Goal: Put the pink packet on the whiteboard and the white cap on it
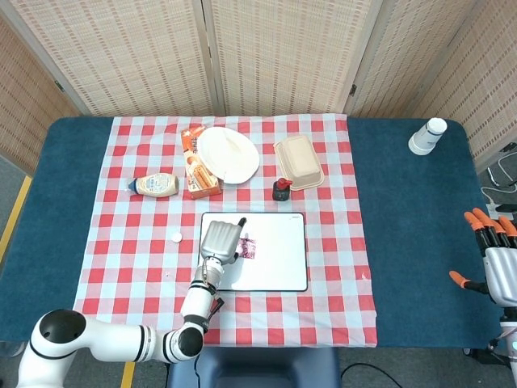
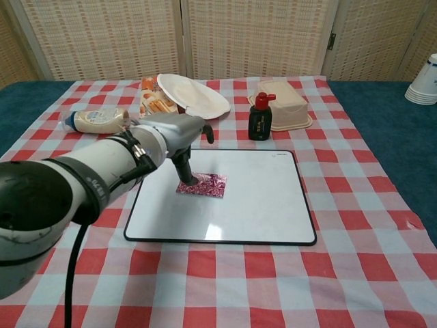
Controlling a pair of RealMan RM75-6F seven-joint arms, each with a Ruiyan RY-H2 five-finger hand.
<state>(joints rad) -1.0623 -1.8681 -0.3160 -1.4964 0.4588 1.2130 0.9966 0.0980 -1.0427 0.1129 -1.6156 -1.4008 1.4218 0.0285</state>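
The pink packet (image 1: 249, 246) (image 2: 203, 185) lies flat on the left half of the whiteboard (image 1: 279, 259) (image 2: 266, 198). My left hand (image 1: 220, 239) (image 2: 179, 135) hovers over the packet's left edge; one finger points down and touches that edge, while the others are lifted clear. Nothing is in its grasp. The white cap (image 1: 175, 238) sits on the checked cloth left of the board; in the chest view my arm hides it. My right hand (image 1: 494, 260) hangs off the table's right edge with its fingers spread and empty.
Behind the board stand a dark bottle with a red top (image 1: 280, 190) (image 2: 259, 117), a beige lidded container (image 1: 299, 162), a white plate (image 1: 229, 153), an orange snack box (image 1: 198, 166) and a mayonnaise bottle (image 1: 156, 185) (image 2: 99, 120). Stacked paper cups (image 1: 426, 136) are at the far right.
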